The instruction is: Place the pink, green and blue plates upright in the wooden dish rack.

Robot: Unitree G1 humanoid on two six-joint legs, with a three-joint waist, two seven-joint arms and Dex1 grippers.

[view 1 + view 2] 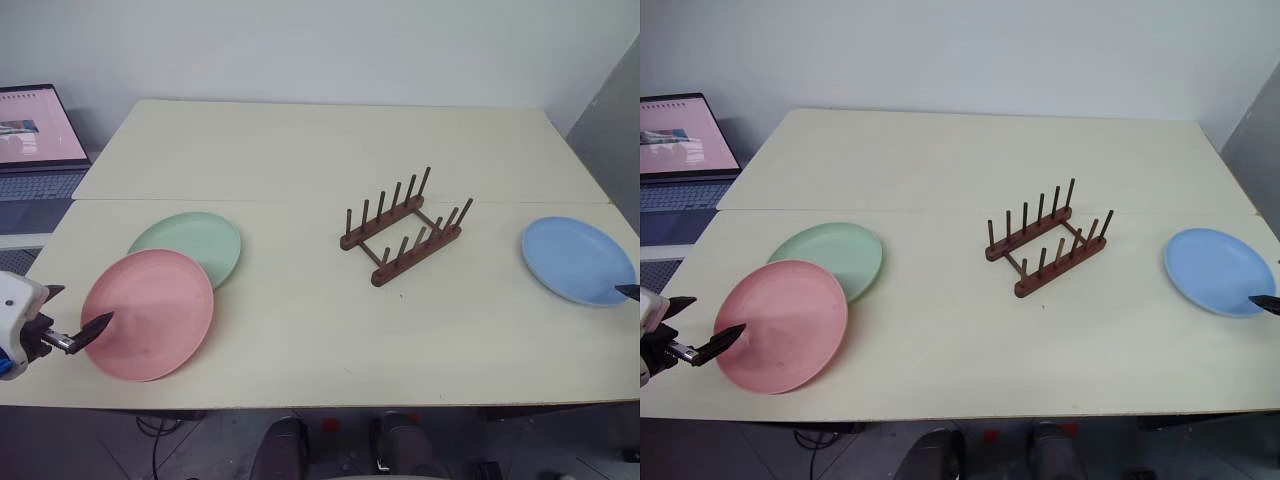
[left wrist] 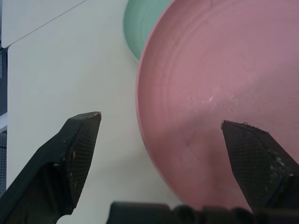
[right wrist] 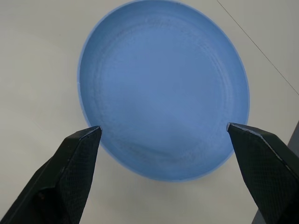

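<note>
Standing empty near the middle of the cream table, the wooden dish rack holds its two rows of dark pegs upright, set at a slant to the table's edges. The pink plate lies flat near the front left edge, its far rim overlapping the green plate just behind it. The blue plate lies flat well apart on the right side. The left gripper hangs at the pink plate's near-left rim, fingers spread wide to either side of that rim and gripping nothing. The right gripper hovers over the blue plate's near edge, fingers likewise spread wide and empty. A seam crosses the tabletop behind the rack. An open laptop sits beyond the table's left side, and a pale wall rises behind.
</note>
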